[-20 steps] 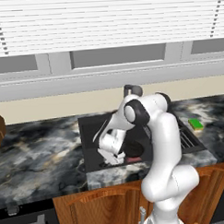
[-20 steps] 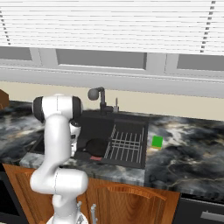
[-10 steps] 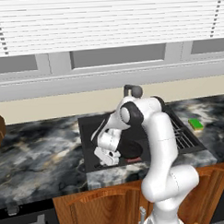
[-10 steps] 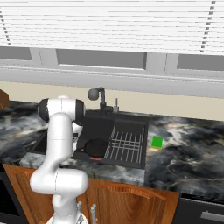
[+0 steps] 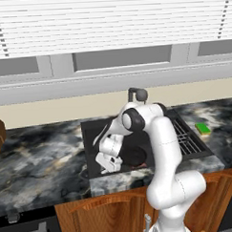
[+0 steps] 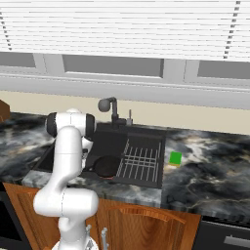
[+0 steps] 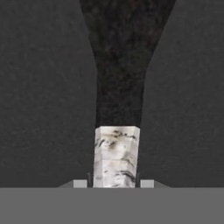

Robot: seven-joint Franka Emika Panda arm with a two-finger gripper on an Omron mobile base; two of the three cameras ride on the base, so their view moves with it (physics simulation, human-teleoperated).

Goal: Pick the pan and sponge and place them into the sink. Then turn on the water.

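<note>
The pan [image 6: 106, 166] lies in the sink [image 6: 110, 141], left of the wire rack [image 6: 141, 158] (faucet [image 6: 110, 108] behind), the sponge [image 6: 175, 158] on the counter [image 6: 210, 171] to the right.

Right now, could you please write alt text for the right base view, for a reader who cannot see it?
A white robot arm reaches down into the dark sink, where the black pan lies beside a wire rack. The green sponge sits on the marbled counter right of the basin, and no water runs from the faucet.

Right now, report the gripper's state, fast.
Gripper: shut on the pan handle, fingers on either side of its light tip, low in the sink.
</note>
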